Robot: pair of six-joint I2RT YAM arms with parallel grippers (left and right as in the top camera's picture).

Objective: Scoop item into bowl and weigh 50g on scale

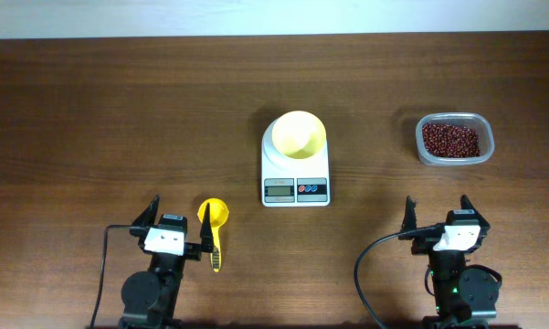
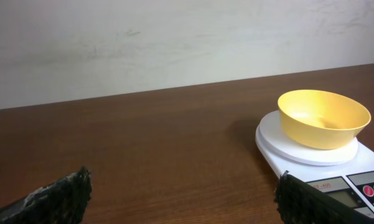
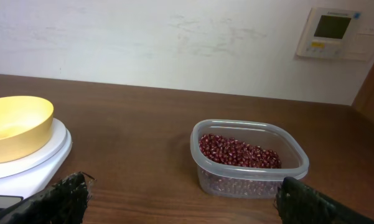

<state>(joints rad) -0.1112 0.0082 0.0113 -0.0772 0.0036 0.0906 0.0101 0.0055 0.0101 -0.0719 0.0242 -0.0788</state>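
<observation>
The pale-yellow bowl stands empty on the white scale at the table's middle; both show in the left wrist view, bowl and scale, and in the right wrist view, bowl and scale. The reddish-brown beans lie in a clear tub at the right, also in the right wrist view. My left gripper is open and empty near the front edge. My right gripper is open and empty, in front of the tub.
A yellow handled scoop lies on the table just right of my left gripper. A white wall runs behind the table, with a small control panel on it. Cables trail from both grippers.
</observation>
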